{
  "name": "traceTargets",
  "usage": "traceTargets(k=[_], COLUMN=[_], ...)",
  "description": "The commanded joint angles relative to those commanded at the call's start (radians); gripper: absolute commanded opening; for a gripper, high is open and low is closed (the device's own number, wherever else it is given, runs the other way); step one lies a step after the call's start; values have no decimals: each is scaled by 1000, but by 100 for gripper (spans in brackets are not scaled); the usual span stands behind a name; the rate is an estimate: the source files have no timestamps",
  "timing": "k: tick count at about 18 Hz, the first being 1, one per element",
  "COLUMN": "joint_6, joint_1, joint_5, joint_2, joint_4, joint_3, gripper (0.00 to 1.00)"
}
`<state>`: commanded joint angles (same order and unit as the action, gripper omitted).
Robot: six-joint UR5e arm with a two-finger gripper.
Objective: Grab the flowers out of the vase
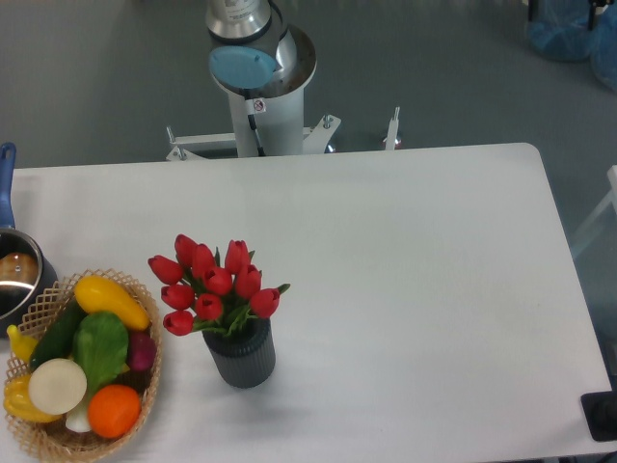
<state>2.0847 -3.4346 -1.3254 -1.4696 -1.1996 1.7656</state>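
The red tulips stand upright in the ribbed dark grey vase on the bench, front-left of centre, beside the vegetable basket. The end effector is out of frame, so its state cannot be told; only the arm's base shows, well behind the vase.

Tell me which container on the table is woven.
The basket at the left edge, holding vegetables. The vase is ribbed dark grey; the pot is metal.

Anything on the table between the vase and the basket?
No. In the camera view only bare white table separates the vase from the basket.
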Motion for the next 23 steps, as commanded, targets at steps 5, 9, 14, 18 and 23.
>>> traceTargets(k=[5,9,14,18,23], joint_6=[0,-8,-89,-150,-186], joint_1=[14,15,29,47,83], joint_5=[0,3,54,126,149], joint_2=[8,8,5,3,-5], joint_4=[8,11,15,18,17], joint_3=[8,20,38,58,66], gripper=[100,100,100,100,100])
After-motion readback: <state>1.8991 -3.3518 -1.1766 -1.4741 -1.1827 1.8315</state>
